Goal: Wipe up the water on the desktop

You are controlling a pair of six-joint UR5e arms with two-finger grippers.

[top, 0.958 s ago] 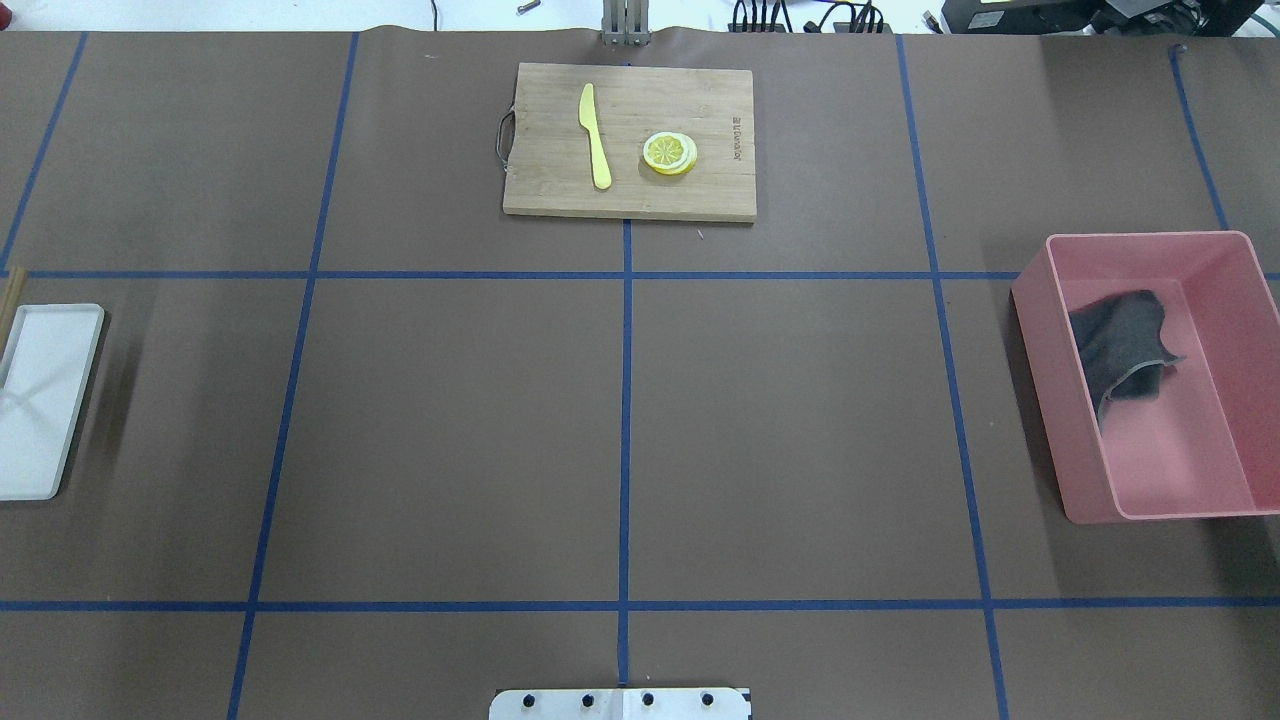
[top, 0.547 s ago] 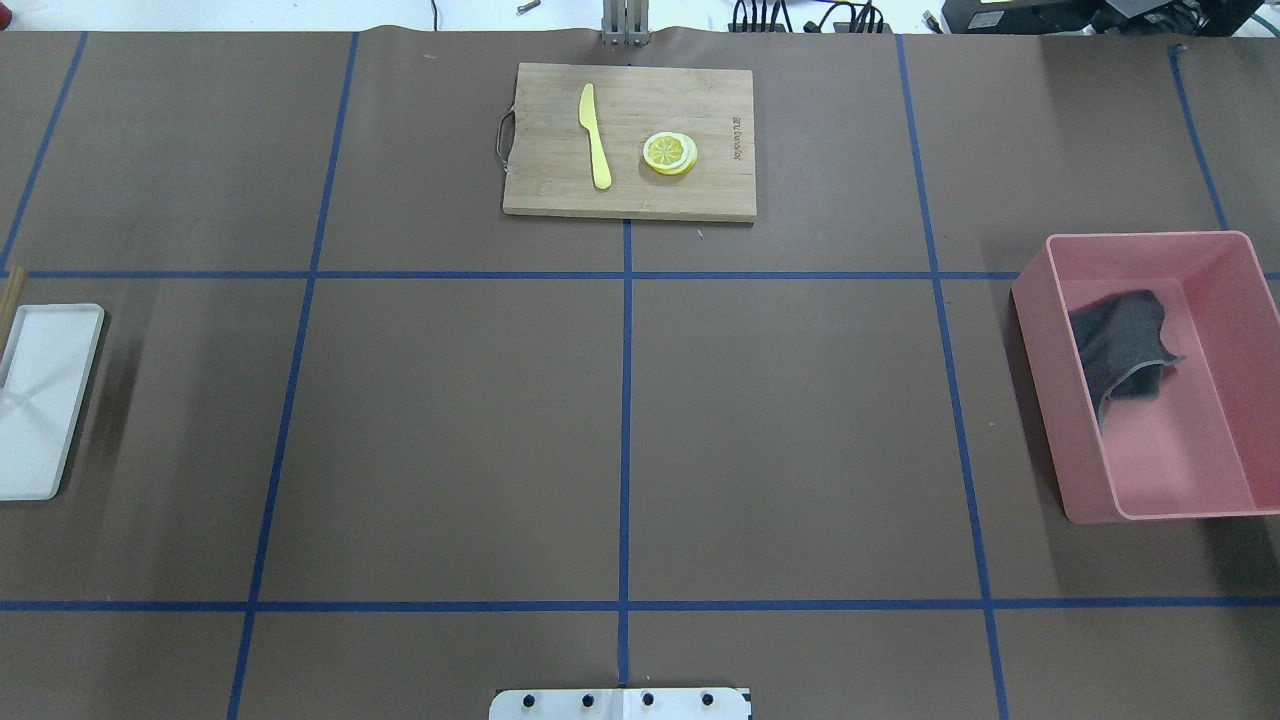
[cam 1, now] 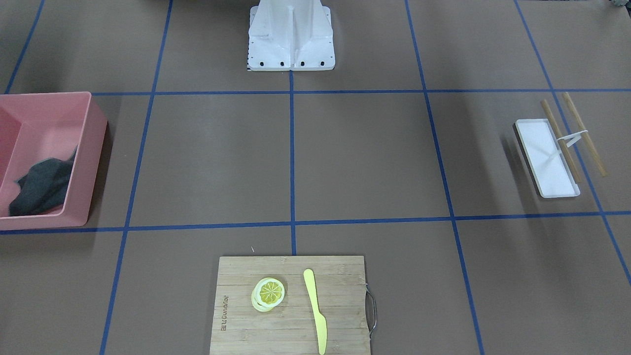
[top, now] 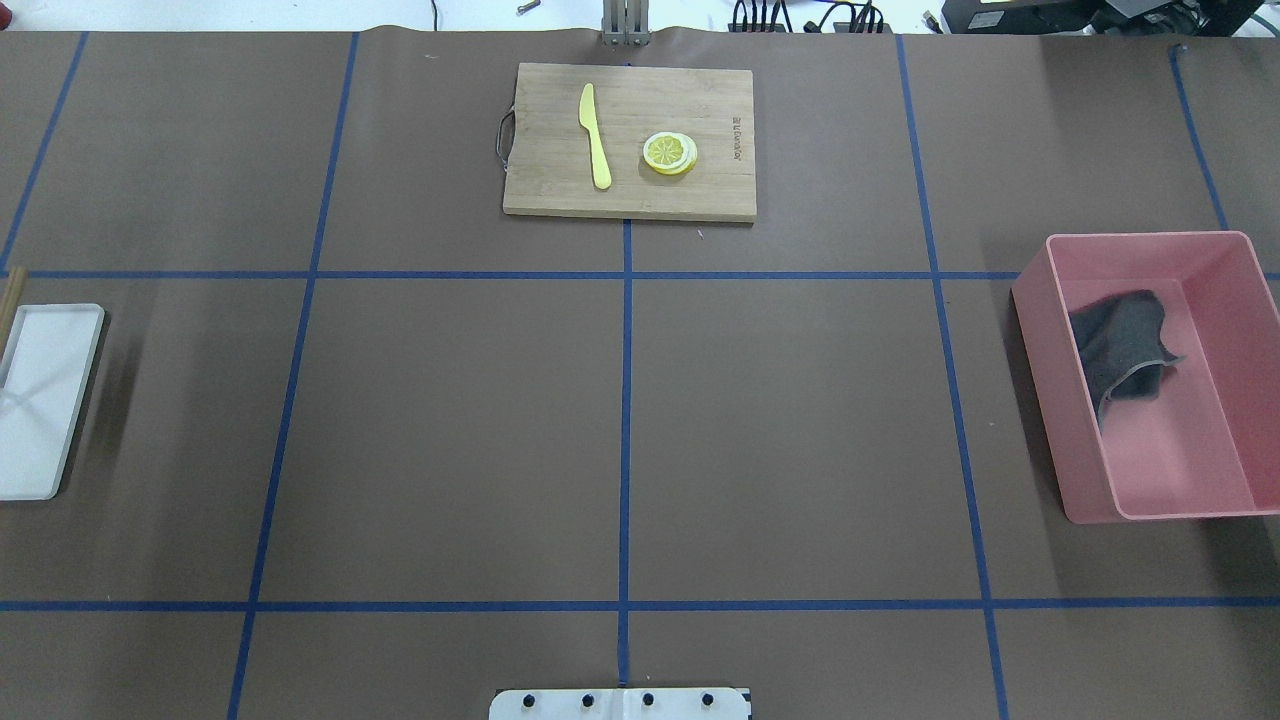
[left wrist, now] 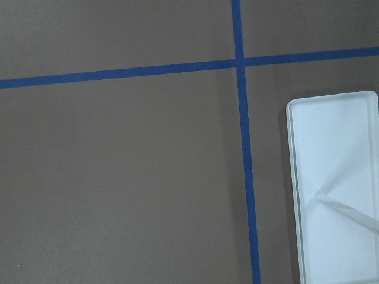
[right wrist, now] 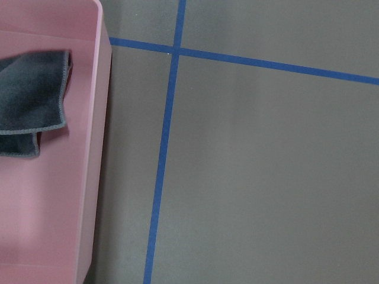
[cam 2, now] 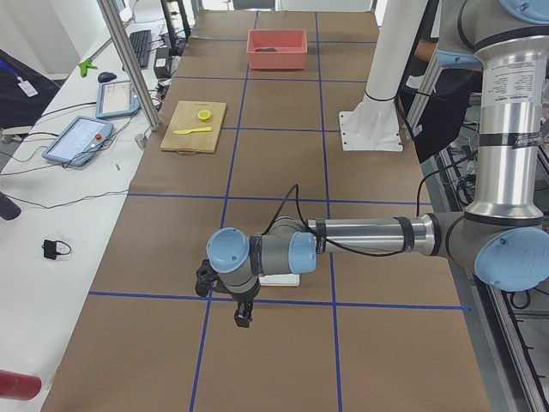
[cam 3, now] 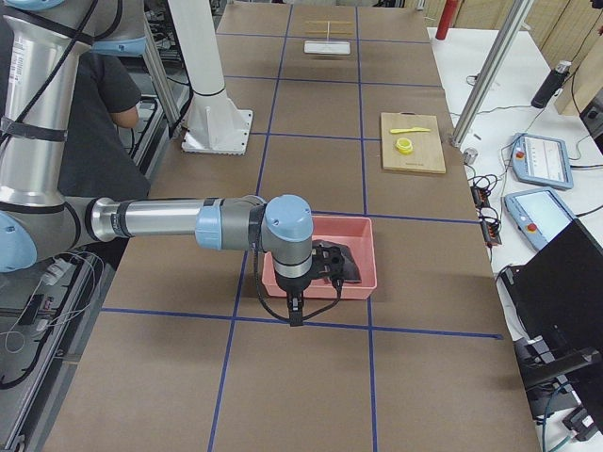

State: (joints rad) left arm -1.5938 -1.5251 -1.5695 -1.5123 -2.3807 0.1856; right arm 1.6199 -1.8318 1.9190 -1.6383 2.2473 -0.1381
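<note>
Nothing has moved: left arm (cam 2: pixel 360 233) reaches level over white tray (cam 1: pixel 544 153), right arm (cam 3: pixel 160 219) over pink bin (top: pixel 1052 400); jaws' opening cannot be told.

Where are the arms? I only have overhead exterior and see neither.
Observer: The right arm stretches out from the base, its wrist at the edge of the pink plastic bin.
Operator: Left one?
Observer: The left arm is stretched out too, its wrist above the white rectangular tray.
Operator: Anything beside that tray past my frame edge?
Observer: Two thin wooden sticks are held up above the tray by a white post rising from it.
</note>
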